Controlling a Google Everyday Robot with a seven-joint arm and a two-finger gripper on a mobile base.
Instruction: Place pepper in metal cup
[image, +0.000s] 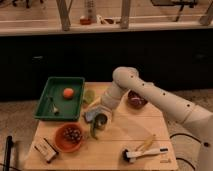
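The metal cup (102, 121) stands upright on the wooden table (125, 135), left of centre. The dark-green pepper (93, 131) is just left of the cup and reaches down to the table top. It is outside the cup. My gripper (93, 116) is right above the pepper's upper end and close against the cup's left side. I cannot tell whether the pepper hangs from the gripper or rests on the table. The white arm (150, 95) reaches in from the right.
A green tray (50, 107) with a round orange fruit (68, 92) sits at the back left. A pale green cup (89, 96) stands beside it. An orange bowl (61, 142) of dark fruit, a small box (46, 149), a dark red bowl (136, 99) and a brush (144, 151) are also on the table.
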